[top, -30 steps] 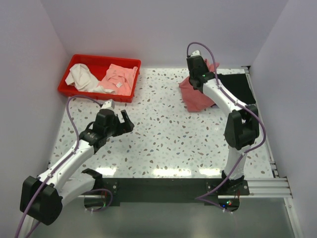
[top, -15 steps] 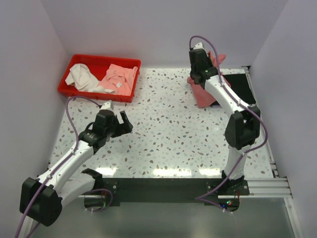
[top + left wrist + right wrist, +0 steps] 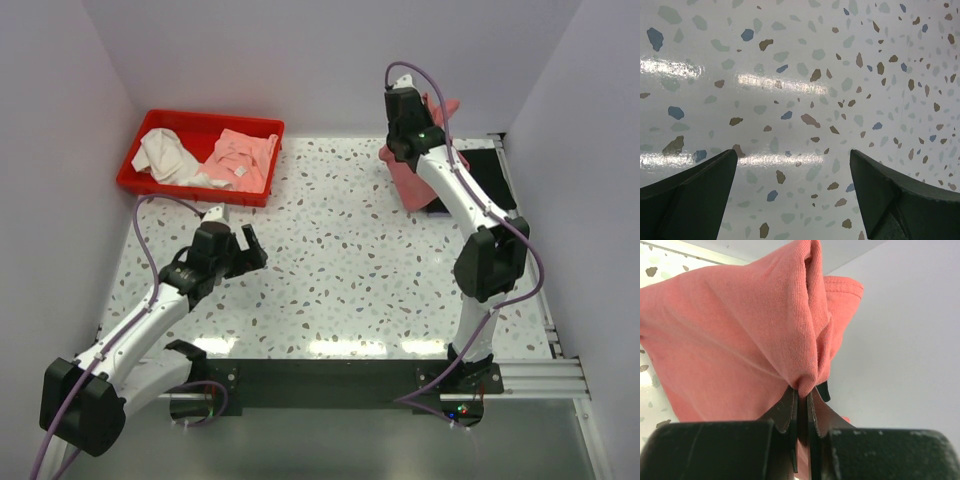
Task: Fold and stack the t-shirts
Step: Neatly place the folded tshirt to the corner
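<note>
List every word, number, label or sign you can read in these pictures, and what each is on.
No text can be read anywhere.
The small white tag on the pink garment in the red bin is too small to read.
The rose-red t-shirt held by the right gripper shows no print.

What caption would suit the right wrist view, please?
Right gripper shut on a bunched fold of the red shirt.

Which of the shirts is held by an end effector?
The dusty rose-red cloth t-shirt, pinched by the right end effector; the black cloth t-shirt lies unheld.
</note>
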Controlling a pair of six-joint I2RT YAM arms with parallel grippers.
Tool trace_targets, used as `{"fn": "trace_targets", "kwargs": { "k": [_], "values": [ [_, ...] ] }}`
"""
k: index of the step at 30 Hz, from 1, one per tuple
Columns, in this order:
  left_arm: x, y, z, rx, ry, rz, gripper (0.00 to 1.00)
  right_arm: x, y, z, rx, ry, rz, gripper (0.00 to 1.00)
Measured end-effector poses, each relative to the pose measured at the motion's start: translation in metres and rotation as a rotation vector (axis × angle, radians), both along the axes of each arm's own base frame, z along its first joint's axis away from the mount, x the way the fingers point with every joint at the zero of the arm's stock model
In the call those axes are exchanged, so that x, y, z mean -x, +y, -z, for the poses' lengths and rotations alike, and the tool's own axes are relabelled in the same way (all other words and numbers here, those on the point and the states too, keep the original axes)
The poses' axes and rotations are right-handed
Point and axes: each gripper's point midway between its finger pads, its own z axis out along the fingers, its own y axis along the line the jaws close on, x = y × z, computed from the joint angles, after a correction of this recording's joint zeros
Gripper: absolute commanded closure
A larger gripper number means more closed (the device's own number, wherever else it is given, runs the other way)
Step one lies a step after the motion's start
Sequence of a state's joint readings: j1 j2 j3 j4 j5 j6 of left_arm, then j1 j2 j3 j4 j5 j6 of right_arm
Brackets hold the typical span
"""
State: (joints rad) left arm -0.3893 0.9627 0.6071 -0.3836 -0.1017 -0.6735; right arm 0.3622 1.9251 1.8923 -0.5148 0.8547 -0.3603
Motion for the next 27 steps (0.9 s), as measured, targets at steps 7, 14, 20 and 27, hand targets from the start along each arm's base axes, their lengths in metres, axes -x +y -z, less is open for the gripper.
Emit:
{"fn": "trace_targets", "kwargs": {
  "k": [7,14,20,27],
  "values": [
    [0.0,0.0,0.0,0.0,0.0,0.0,0.0,0.001,-0.002,-0.013,-0.005,-0.015,0.004,1.0],
    [0.003,0.001,0.004,-0.003,0.007,0.0,0.0,0.006,-0.009,-0.022,-0.011,-0.009,0.009,1.0],
    [0.003,0.001,0.004,-0.003,0.006,0.0,0.0,0.008,-0.018,-0.035,-0.033,-0.03,0.026,1.0],
    [0.003,0.001,0.004,-0.002,0.006,0.0,0.0,0.009,-0.017,-0.047,-0.101,-0.042,0.003,1.0]
  ]
}}
